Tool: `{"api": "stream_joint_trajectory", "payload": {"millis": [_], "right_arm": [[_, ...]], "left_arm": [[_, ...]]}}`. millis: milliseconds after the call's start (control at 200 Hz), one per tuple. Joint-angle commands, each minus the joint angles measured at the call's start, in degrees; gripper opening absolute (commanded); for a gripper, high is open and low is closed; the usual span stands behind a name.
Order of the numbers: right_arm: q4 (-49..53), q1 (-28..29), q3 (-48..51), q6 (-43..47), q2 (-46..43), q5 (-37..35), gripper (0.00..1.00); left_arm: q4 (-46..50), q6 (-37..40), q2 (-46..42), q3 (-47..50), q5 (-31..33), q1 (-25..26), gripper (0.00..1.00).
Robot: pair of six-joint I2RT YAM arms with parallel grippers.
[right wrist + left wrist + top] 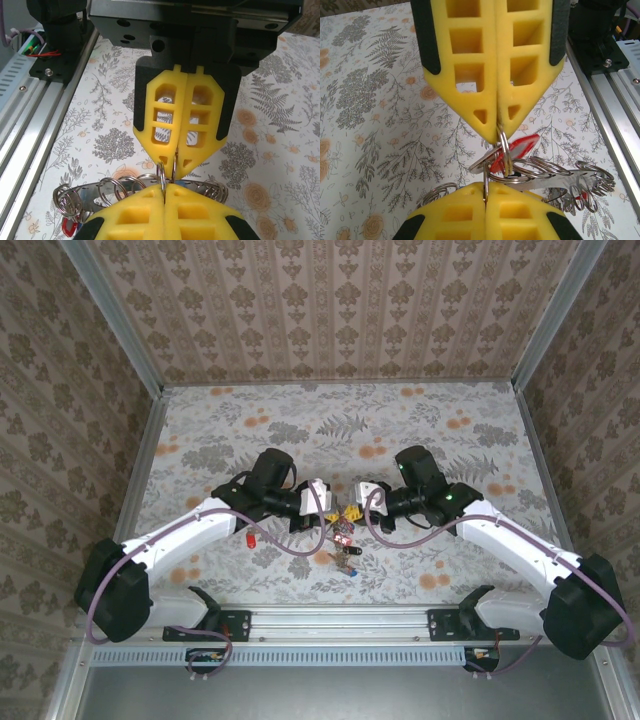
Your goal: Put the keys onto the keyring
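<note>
Where the 2 arms meet over the middle of the floral tabletop [450,440], the left gripper [485,186] and the right gripper [499,126] stand tip to tip, almost touching. Both have their yellow fingers pressed flat together. Each pinches a thin wire loop of the keyring [555,181], a flat metal strip hung with several small split rings. Seen from the left wrist, that bunch trails off toward the aluminium rail [615,125]. A red key tag [520,146] sits just behind the right gripper's tips, against the loops. The bunch is lifted off the tabletop. From above, 1 red key [247,539] lies alone, well to the left of the grippers. A few more keys [345,562] lie just below them, nearer the arm bases.
</note>
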State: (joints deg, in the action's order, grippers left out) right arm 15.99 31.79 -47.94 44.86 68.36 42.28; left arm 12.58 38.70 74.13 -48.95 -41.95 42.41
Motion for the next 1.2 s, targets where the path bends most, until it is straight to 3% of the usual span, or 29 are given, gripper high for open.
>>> {"api": "stream_joint_trajectory", "payload": {"millis": [0, 270, 1195], "right_arm": [[0.71, 0.38, -1.09, 0.80, -1.76, -1.19, 0.00], [1.17, 0.29, 0.39, 0.66, -4.37, -3.12, 0.00], [2.43, 1.34, -2.98, 1.89, 1.56, -0.16, 0.00]], "left_arm": [[0.04, 1.13, -2.08, -2.17, -0.79, 0.39, 0.00], [0.08, 1.29, -1.88, -2.29, -0.84, 0.38, 0.00], [-0.84, 0.59, -1.75, -2.93, -2.43, 0.16, 0.00]]}}
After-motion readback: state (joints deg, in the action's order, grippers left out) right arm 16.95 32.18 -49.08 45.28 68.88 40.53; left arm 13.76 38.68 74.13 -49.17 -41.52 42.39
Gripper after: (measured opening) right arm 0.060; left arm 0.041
